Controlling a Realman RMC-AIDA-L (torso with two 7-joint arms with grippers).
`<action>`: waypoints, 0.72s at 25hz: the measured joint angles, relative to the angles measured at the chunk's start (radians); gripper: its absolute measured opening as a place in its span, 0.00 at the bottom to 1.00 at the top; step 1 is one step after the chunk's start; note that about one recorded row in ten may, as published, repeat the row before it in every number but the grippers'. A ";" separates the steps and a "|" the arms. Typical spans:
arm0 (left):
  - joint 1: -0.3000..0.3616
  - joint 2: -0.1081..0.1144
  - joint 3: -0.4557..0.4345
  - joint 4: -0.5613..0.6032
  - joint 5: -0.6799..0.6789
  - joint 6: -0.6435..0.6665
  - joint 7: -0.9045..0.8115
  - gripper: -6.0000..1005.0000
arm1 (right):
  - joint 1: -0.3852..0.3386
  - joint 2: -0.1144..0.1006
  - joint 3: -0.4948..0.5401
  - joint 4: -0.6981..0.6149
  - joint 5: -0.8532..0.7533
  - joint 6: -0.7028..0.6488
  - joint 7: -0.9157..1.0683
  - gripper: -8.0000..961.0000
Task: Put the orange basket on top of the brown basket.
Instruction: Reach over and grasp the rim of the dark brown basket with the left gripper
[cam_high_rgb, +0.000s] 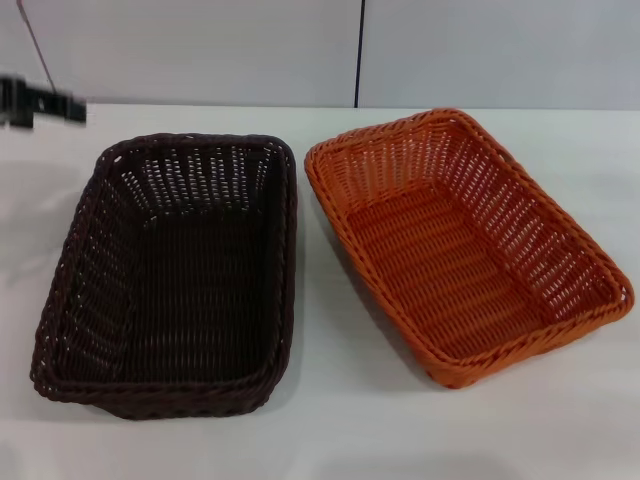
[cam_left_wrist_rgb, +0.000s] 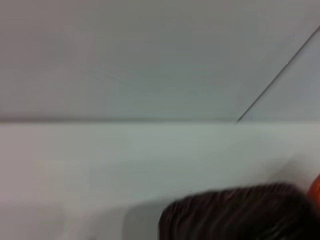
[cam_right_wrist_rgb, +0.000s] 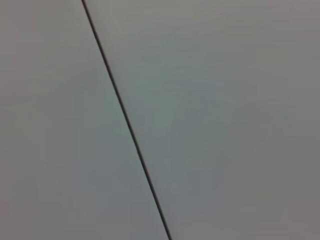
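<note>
The orange basket sits toward the table's right edge, just beside the brown basket on the left, not touching; both empty. The left gripper is only partly in view, claw state unknown. Best approach, I judge: grip the orange rim, lift clear, lower squarely.

Left wrist view cuts off the brown basket, blurred.

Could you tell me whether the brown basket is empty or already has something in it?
Empty. The brown basket shows only its bare woven bottom in the head view; the orange basket sits beside it on the table.
</note>
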 joint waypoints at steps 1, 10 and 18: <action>-0.008 -0.017 -0.005 -0.020 0.050 -0.017 -0.015 0.83 | 0.001 -0.002 -0.005 0.000 0.000 0.000 0.000 0.74; -0.061 -0.114 -0.013 -0.099 0.309 -0.126 -0.055 0.83 | -0.006 -0.007 -0.022 -0.001 0.000 0.000 0.000 0.74; -0.071 -0.131 -0.007 -0.092 0.399 -0.170 -0.054 0.82 | -0.013 -0.004 -0.047 0.004 0.000 0.000 0.004 0.74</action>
